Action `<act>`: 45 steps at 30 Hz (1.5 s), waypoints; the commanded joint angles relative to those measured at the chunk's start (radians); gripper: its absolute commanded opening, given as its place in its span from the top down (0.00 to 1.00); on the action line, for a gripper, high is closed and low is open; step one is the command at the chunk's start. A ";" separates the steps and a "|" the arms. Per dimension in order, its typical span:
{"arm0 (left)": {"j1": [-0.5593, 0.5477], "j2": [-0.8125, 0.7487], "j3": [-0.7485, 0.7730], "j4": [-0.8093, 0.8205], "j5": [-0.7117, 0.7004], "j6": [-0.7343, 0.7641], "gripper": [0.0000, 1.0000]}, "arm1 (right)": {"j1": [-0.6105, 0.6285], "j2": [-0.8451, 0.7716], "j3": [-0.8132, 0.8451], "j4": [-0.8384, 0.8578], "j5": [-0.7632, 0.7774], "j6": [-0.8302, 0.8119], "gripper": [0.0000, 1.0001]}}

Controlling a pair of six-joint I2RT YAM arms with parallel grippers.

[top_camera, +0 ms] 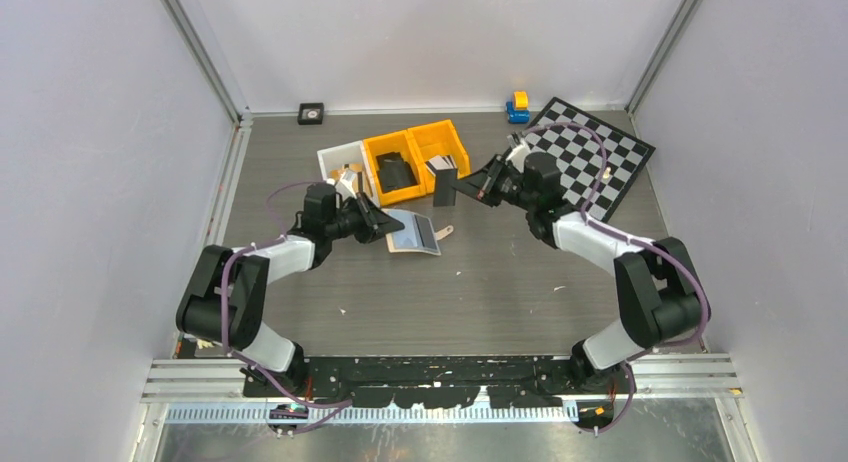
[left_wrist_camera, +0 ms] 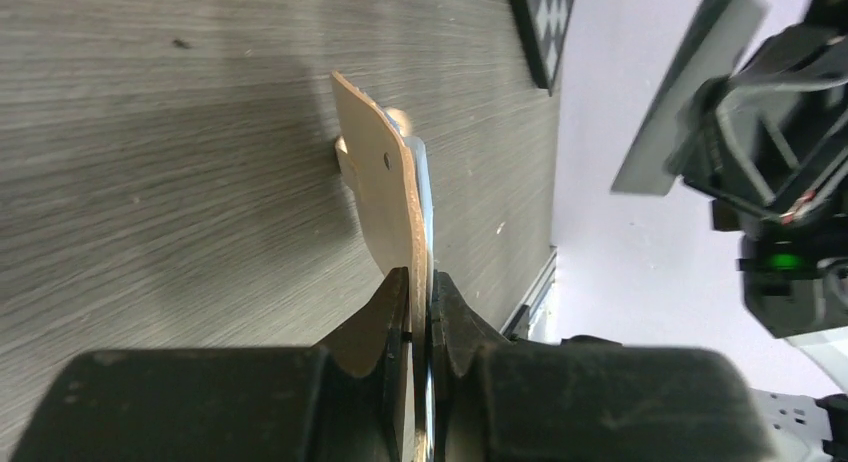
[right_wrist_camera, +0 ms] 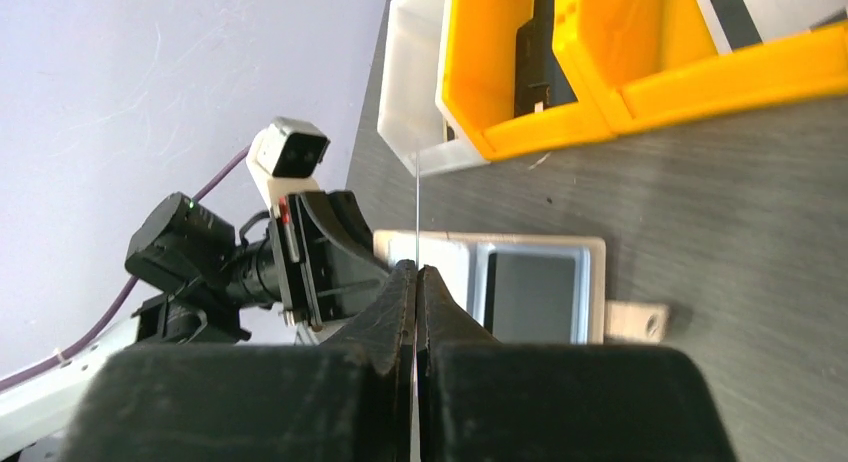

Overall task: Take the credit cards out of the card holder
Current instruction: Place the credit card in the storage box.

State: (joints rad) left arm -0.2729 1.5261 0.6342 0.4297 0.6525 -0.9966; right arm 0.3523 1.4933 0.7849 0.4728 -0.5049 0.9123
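The beige card holder (top_camera: 415,232) is held open above the table, its greyish pockets up. My left gripper (top_camera: 383,225) is shut on its left edge; the left wrist view shows the tan flap (left_wrist_camera: 375,182) pinched between the jaws of that gripper (left_wrist_camera: 421,282). A dark rectangle (right_wrist_camera: 528,297) shows through the holder's right pocket. My right gripper (top_camera: 462,189) is shut on a dark credit card (top_camera: 444,180), held upright in the air above and right of the holder. The right wrist view shows that card edge-on (right_wrist_camera: 416,212) between its jaws (right_wrist_camera: 416,272).
Two yellow bins (top_camera: 440,142) and a white bin (top_camera: 340,162) stand just behind the holder; one yellow bin (top_camera: 378,152) holds a black item (top_camera: 395,172). A checkerboard (top_camera: 600,157) lies at the back right, with a blue-and-yellow toy (top_camera: 517,107) beside it. A small black square (top_camera: 311,113) sits by the back wall.
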 commanded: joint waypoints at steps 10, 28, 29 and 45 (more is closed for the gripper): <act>-0.086 0.098 0.064 -0.053 -0.061 0.093 1.00 | 0.123 0.348 0.477 -0.281 0.116 -0.205 1.00; -0.158 0.207 0.113 -0.077 -0.158 0.132 1.00 | 0.172 0.761 1.135 -0.663 0.198 -0.339 1.00; -0.158 0.199 0.112 -0.082 -0.164 0.136 1.00 | 0.171 0.781 1.175 -0.687 0.206 -0.348 0.99; -0.158 0.170 0.087 -0.003 -0.123 0.102 1.00 | 0.175 0.340 0.698 -0.621 0.415 -0.387 0.20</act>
State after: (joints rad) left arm -0.4301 1.7424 0.7258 0.3363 0.4923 -0.8791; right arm 0.5217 2.1017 1.7229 -0.2699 -0.1791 0.5331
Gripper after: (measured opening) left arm 0.101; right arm 0.763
